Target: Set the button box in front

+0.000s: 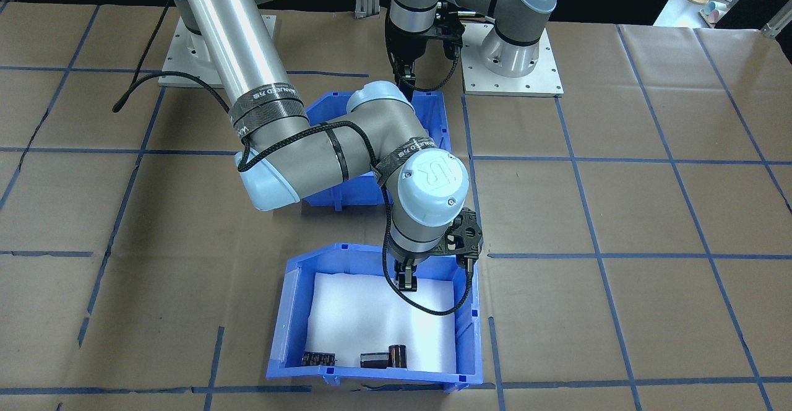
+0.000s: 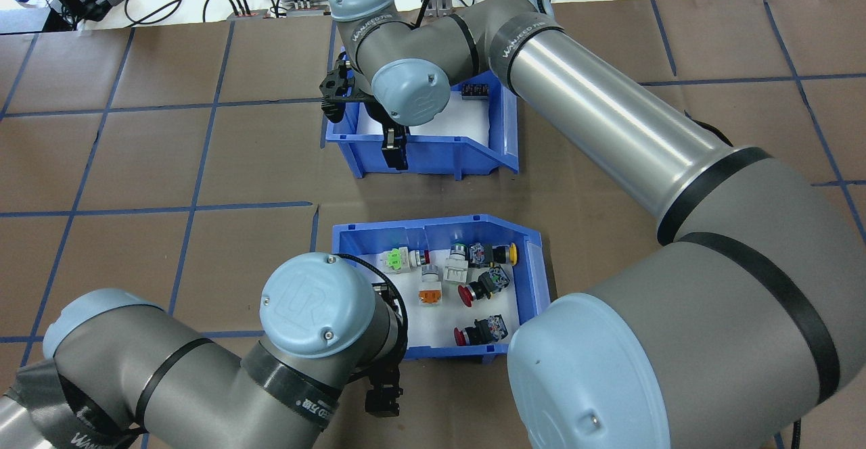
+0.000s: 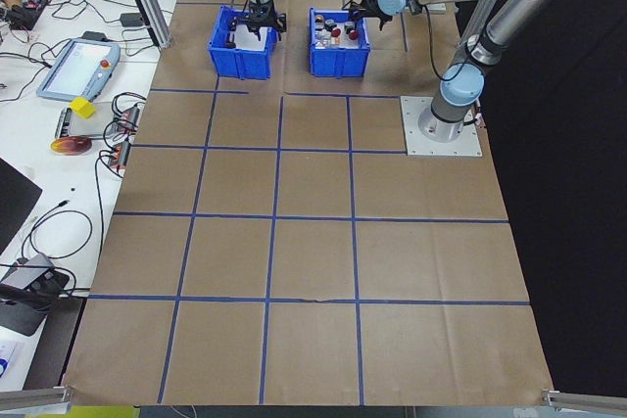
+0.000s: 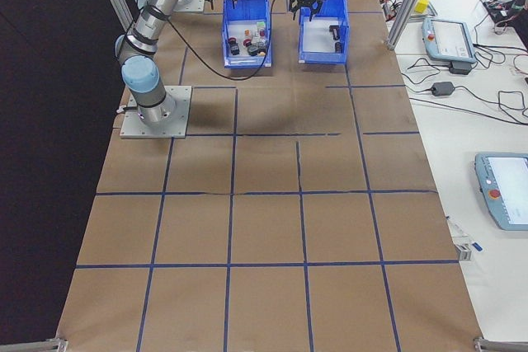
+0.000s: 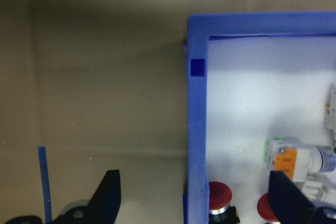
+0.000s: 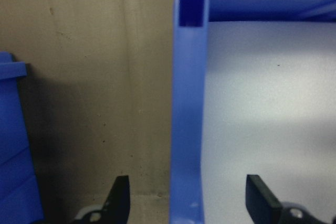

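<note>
Blue plastic, your button box (image 2: 433,287) sits nearer the robot than the other bin (image 2: 423,131); both the left gripper (image 5: 191,203) and right gripper (image 6: 186,203) straddle bin walls, jaws apart. Its cut-away side faces right.

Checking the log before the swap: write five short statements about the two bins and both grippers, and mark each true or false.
1. The button box is the bin nearer the robot. True.
2. The left gripper is shut on a red button. False: its jaws are open, straddling the button box's wall.
3. The other blue bin holds coloured push-buttons. False: only a few black cylindrical parts lie on its white liner.
4. The right gripper straddles a wall of the other blue bin. True.
5. The two bins touch. False: bare brown table shows between them.
</note>
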Action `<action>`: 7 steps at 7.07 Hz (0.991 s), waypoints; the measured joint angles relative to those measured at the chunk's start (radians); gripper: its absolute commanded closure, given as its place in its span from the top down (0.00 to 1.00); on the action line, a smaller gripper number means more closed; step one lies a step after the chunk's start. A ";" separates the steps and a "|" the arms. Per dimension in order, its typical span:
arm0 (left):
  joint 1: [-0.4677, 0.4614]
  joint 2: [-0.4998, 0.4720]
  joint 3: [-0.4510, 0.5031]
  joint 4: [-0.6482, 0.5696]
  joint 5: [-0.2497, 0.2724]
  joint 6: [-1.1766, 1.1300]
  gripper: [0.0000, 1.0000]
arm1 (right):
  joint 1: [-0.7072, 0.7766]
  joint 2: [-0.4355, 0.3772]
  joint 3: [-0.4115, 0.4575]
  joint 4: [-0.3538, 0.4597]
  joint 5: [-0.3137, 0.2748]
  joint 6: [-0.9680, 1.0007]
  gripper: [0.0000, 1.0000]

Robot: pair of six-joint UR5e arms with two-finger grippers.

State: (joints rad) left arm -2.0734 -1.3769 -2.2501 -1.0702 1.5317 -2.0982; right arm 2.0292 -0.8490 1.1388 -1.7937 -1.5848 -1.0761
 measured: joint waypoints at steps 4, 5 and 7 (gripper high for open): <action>-0.011 -0.082 -0.005 0.110 0.001 -0.017 0.87 | -0.005 -0.036 -0.006 -0.032 -0.007 -0.005 0.07; -0.016 -0.100 -0.008 0.133 -0.003 -0.030 0.84 | -0.015 -0.059 -0.005 -0.032 -0.017 -0.010 0.07; -0.032 -0.127 -0.034 0.208 -0.006 -0.076 0.23 | -0.085 -0.110 0.007 -0.018 -0.037 -0.065 0.07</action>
State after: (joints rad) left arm -2.1050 -1.5037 -2.2840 -0.8625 1.5259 -2.1737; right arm 1.9440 -0.9589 1.1456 -1.8121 -1.6214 -1.1412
